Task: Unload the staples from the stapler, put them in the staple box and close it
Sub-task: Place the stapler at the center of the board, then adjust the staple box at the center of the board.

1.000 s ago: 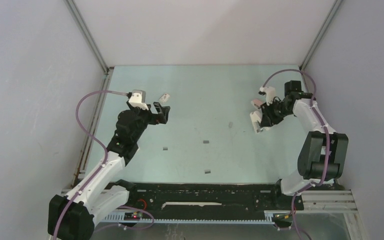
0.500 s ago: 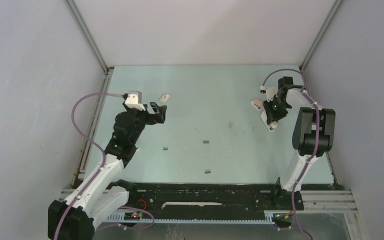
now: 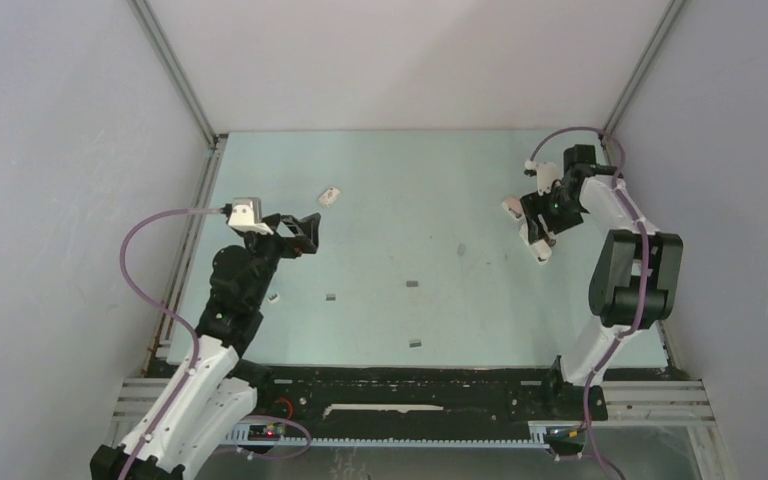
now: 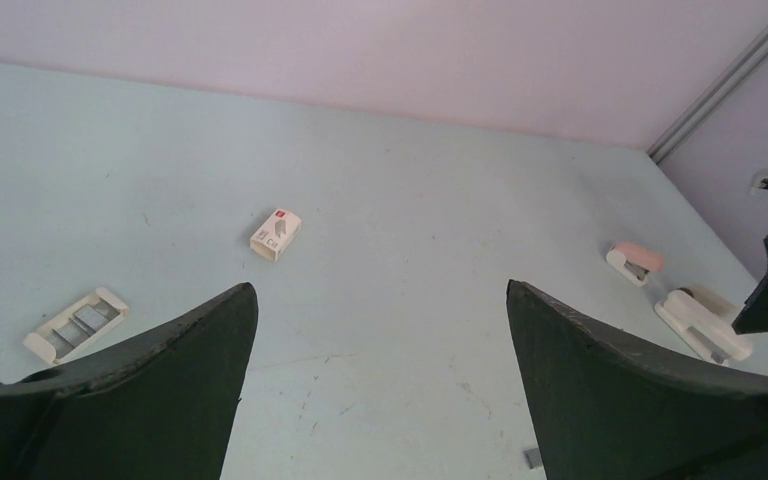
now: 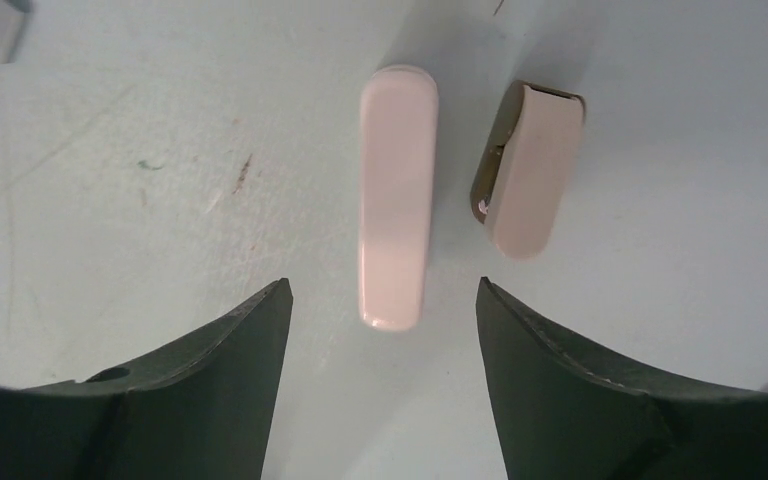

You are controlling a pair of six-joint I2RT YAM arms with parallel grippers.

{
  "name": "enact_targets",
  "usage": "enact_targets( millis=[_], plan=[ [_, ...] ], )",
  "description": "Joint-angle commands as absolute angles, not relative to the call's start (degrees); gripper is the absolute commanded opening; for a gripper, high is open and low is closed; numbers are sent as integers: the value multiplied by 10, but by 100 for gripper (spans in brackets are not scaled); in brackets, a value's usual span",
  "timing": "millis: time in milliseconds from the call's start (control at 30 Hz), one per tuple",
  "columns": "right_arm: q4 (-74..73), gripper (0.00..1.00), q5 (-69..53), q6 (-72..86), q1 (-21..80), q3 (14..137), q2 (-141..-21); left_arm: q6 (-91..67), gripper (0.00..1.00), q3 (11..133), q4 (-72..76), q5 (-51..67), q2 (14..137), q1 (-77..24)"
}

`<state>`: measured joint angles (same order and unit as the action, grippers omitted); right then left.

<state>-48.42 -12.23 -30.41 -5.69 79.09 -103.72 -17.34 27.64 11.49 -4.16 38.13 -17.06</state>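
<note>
a: where's the stapler?
b: the stapler (image 5: 397,200) lies flat on the far right of the table (image 3: 400,170), a slim pale bar seen lengthwise in the right wrist view. nothing grips it.
a: is it alone there?
b: no, a shorter pale piece (image 5: 528,170) with a brown edge lies just beside it, parallel. whether the two are joined i can't tell.
a: and the right gripper?
b: the right gripper (image 5: 380,288) hangs right over them, fingers spread wide, holding nothing. the stapler's near end sits in the gap between the fingertips, touching neither.
a: any staples out?
b: none that i can see. flat marks (image 3: 412,283) show as short dark grey strips scattered on the middle of the table, well apart from the stapler and from each other. one more mark lies at the upper left corner of the right wrist view.
a: what about the left side?
b: the left gripper (image 4: 380,288) is above the left part of the table, fingers wide apart and empty. beyond it a small printed box (image 4: 276,234) lies flat, and a little white open frame (image 4: 75,323) lies nearer, off to the left.
</note>
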Motion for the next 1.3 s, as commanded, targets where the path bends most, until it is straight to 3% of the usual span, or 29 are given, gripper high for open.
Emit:
enact_targets(
  millis=[0,133,367,533,1267],
  plan=[
    [-492,76,-168,-312,-69,802,-954,-192,100,277,117,-52,364,-163],
    [-494,77,-245,-318,-80,795,-909,-198,100,300,101,-58,381,-160],
    [-527,75,-551,-334,-87,792,-863,-210,100,342,75,-55,425,-152],
    [-552,74,-649,-369,-68,791,-860,-206,100,357,55,-64,438,-143],
    [-560,72,-689,-381,-19,790,-898,-271,100,422,-15,-15,555,7]
  ],
)
